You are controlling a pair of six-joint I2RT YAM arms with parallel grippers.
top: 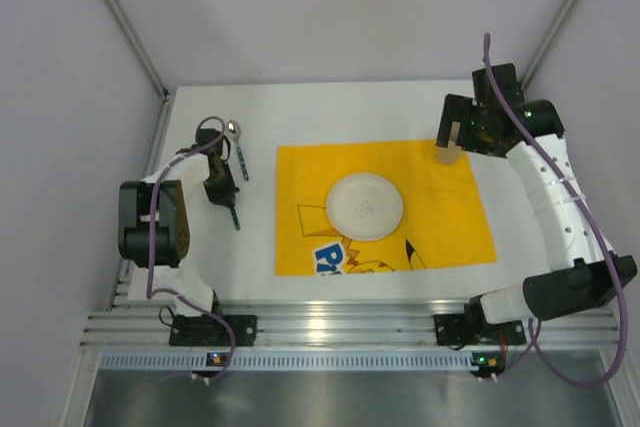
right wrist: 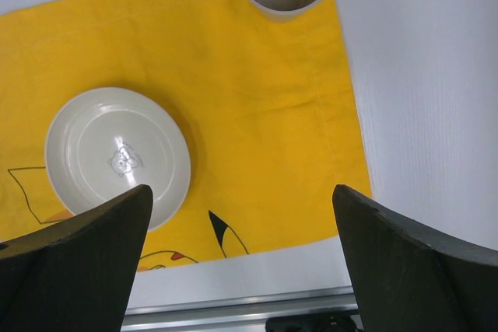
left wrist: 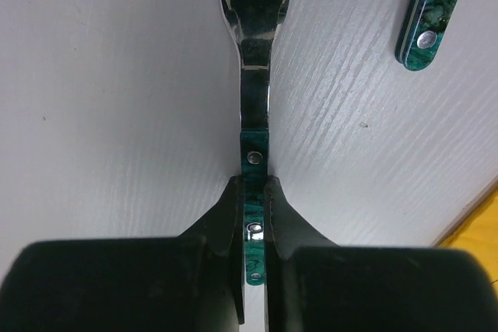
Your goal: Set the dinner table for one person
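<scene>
Left of the yellow printed cloth mat (top: 440, 207) on the white rectangular dinner table (top: 330, 107), your left gripper (left wrist: 254, 192) pinched a green-handled steel fork (left wrist: 253, 52), seemingly lying flat; your right gripper (right wrist: 241, 192) gaped empty above the mat

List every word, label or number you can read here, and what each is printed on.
Nothing reads as a whole word.
Yellow mat: blue lettering at its near edge, blurred, unreadable.
Plate: small grey centre mark, too small to read.
</scene>
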